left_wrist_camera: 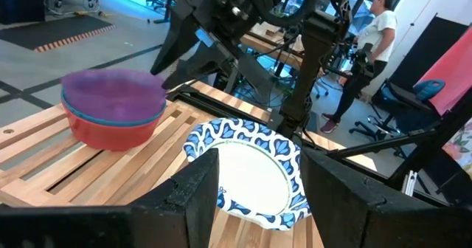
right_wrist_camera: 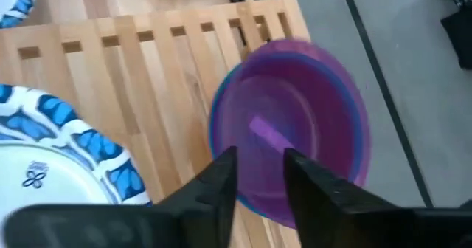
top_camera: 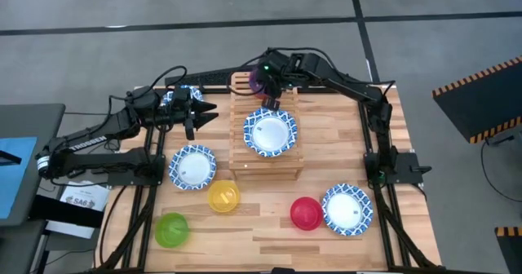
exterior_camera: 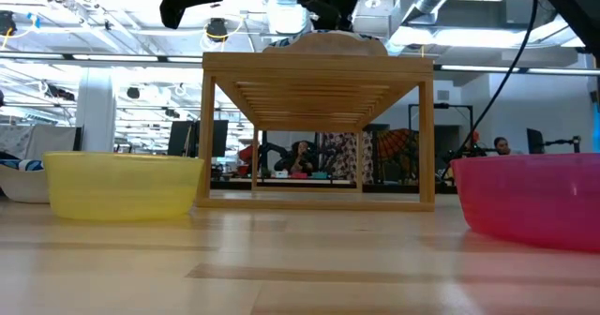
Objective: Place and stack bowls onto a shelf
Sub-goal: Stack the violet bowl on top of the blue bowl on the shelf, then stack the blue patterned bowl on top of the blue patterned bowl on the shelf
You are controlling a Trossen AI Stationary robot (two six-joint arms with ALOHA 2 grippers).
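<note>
The slatted wooden shelf stands mid-table. At its far end sits a stack of small bowls, purple on teal on orange. A white blue-rimmed bowl rests on the slats in the middle. My right gripper is open and just letting go of the purple bowl, with its fingers astride the rim. My left gripper is open too. It hangs left of the shelf's far end, pointing at the shelf, with another blue-rimmed bowl beneath the arm.
On the table left of the shelf lies a blue-rimmed bowl, and another lies near the right front. A yellow bowl, a green one and a pink one sit along the near side. People stand in the room beyond.
</note>
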